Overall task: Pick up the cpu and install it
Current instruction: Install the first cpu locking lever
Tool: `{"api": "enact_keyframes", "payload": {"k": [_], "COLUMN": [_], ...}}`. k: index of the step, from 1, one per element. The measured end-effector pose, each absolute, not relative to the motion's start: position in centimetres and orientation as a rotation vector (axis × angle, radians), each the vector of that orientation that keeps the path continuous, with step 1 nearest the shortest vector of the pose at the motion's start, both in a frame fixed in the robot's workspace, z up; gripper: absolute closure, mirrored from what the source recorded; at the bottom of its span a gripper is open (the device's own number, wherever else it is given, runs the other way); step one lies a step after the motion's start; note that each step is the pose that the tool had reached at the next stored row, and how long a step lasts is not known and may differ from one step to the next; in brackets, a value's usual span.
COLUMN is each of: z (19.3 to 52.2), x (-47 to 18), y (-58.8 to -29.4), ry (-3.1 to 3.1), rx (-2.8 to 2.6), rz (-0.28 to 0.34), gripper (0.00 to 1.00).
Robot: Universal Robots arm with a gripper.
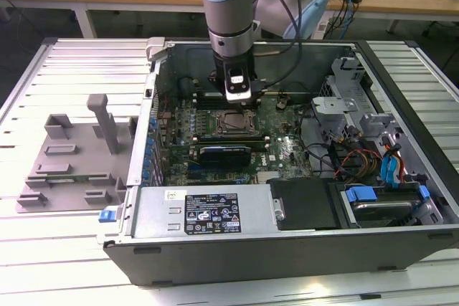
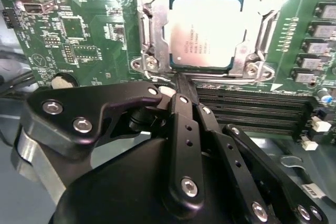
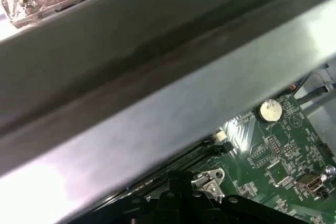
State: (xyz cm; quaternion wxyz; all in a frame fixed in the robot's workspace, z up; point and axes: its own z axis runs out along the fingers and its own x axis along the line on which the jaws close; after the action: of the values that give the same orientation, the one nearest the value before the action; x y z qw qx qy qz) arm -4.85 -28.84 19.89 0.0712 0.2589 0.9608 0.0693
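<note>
Case [image 1: 287,249] open on the bench, motherboard [image 1: 287,152] inside, arm lowered over the socket.

The cpu [image 2: 206,31] already lies flat in the socket frame [image 2: 149,40] near the motherboard's middle, silvery top up. The gripper [image 2: 181,80] sits just beside the frame's edge, its fingers drawn together on nothing that I can see. Judging from this, any sideways drift could scrape the frame or nudge the chip askew, bending contacts beneath it.
</note>
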Motion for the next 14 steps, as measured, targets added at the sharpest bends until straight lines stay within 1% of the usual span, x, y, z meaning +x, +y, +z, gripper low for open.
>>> {"api": "enact_keyframes", "payload": {"k": [7,10,14], "z": [20.0,20.8,20.9], "x": [-4.7,-4.7,-4.7], "y": [-28.8,-28.8,-28.8], "ry": [2.89,2.889,2.888], "rx": [0.779,0.779,0.778], "rz": [0.218,0.211,0.197], "gripper": [0.89,0.89,0.89]}}
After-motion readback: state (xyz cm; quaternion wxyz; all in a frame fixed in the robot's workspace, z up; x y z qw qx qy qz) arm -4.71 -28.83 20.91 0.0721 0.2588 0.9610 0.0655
